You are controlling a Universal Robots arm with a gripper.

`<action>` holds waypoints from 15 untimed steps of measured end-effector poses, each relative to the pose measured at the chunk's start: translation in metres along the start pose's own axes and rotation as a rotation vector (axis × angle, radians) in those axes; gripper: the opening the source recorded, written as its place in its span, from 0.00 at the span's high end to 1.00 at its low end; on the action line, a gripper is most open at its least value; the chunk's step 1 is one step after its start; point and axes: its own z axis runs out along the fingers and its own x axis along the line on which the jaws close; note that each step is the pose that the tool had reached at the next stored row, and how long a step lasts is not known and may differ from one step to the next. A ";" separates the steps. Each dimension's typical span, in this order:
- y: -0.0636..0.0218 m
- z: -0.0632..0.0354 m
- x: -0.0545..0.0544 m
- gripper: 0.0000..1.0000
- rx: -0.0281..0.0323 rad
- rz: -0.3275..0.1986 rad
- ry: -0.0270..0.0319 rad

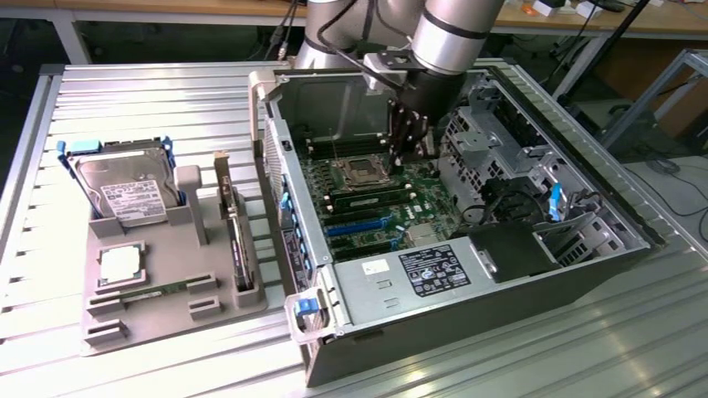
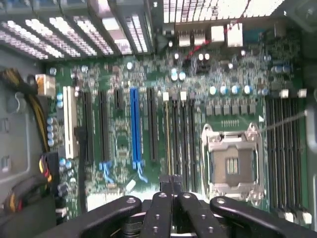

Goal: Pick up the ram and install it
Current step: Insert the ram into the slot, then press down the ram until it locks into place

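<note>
A ribbed metal table (image 1: 133, 91) carries an open computer case (image 1: 498, 290) lying on its side. A grey tray (image 1: 155, 249) sits beside the case, toward the exterior view's left. The robot arm (image 1: 448, 33) reaches down from above into the case, over the green motherboard (image 1: 415, 203).

In the tray, a hard drive (image 1: 122, 186) stands at the far end. A long expansion card (image 1: 238, 240) stands on edge along the side nearest the case. A square silver processor (image 1: 119, 264) lies flat in the middle.

The ram (image 1: 155, 290) lies as a thin green strip in the tray just in front of the processor, well apart from the arm.

The gripper (image 1: 407, 154) hangs just beside the empty processor socket (image 1: 362, 172). In the wrist view its black fingers (image 2: 161, 208) are pressed together with nothing between them, above the long memory slots (image 2: 183, 134).
</note>
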 end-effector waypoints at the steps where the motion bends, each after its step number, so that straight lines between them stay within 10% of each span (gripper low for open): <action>1: -0.0069 -0.0005 0.000 0.89 0.0032 -0.001 -0.0001; 5: -0.0230 -0.0035 -0.001 0.89 0.0098 -0.002 -0.0003; 15: -0.0221 -0.0169 0.000 0.89 0.0021 -0.003 -0.0003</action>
